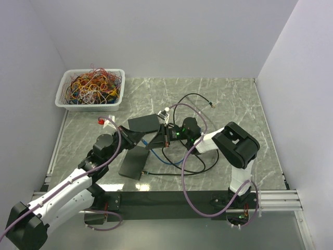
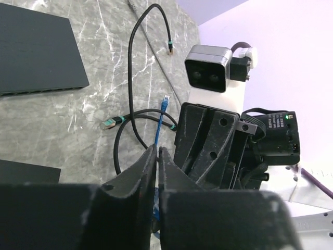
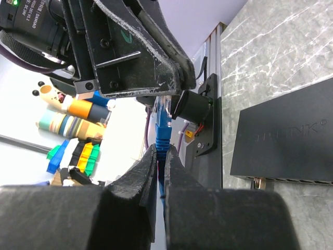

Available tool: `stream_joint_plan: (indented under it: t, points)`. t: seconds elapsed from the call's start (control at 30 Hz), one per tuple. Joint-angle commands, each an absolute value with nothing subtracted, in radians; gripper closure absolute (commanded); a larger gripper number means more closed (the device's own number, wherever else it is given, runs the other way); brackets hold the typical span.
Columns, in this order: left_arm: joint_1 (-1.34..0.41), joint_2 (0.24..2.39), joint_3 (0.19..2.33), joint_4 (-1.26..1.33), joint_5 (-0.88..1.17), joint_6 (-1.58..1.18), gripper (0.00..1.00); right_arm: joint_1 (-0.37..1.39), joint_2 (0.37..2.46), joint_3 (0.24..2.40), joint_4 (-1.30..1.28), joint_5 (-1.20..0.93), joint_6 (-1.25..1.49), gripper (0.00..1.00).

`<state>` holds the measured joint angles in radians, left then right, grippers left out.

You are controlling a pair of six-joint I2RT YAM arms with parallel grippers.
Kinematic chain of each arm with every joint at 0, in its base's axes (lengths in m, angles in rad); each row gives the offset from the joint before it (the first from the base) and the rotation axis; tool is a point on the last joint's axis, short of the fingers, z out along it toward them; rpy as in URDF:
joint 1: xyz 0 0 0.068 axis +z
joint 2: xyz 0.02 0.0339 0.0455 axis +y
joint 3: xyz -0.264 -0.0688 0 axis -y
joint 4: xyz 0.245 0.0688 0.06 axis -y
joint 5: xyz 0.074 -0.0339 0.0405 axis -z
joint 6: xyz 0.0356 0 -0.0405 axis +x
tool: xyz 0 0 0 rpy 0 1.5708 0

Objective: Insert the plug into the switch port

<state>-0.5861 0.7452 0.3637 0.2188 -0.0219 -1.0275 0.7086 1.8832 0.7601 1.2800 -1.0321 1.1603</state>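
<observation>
At workspace centre: blue plug (image 3: 163, 133) lies along right jaws, clear tip into left jaws; both clamp it.

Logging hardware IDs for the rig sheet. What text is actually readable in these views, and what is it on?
"TP-LINK": faint raised lettering on top of the black switch, right wrist view.
White print on the left arm's motor box: tilted, but "DAMIAO" is readable.
White print on the right arm's motor box, beside its green light: too small to read.
Top view: nothing readable.

switch (image 3: 281, 140): cut off by right edge | ports (image 3: 291, 180): too small to count
</observation>
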Motion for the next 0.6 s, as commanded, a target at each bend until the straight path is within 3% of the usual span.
stream_joint_plan:
  t: [0.0,0.13,0.23,0.27,0.33,0.37,0.43,0.57]
  points:
    - [-0.588,0.732,0.362,0.241,-0.012,-1.023,0.92,0.706,1.876,0.792,1.459,-1.017,1.164,1.0]
    - [-0.588,0.729,0.373,0.219,-0.011,-1.02,0.99,0.693,1.853,0.796,1.39,-0.985,1.115,1.0]
    - [-0.588,0.716,0.385,0.189,-0.017,-1.02,0.99,0.684,1.8,0.801,1.255,-0.957,1.015,0.93]
    - [-0.588,0.71,0.394,0.181,-0.021,-1.019,1.0,0.683,1.764,0.804,1.153,-0.933,0.979,0.75]
    - [-0.588,0.706,0.406,0.143,-0.034,-1.02,0.99,0.684,1.723,0.828,1.021,-0.902,0.857,0.58]
    - [-0.588,0.703,0.41,0.134,-0.041,-1.022,0.99,0.683,1.683,0.837,0.893,-0.861,0.816,0.37]
    - [-0.588,0.701,0.419,0.106,-0.051,-1.031,0.99,0.683,1.642,0.859,0.762,-0.796,0.699,0.27]
    - [-0.588,0.715,0.44,0.054,-0.066,-1.048,0.99,0.706,1.472,0.864,0.454,-0.591,0.516,0.18]
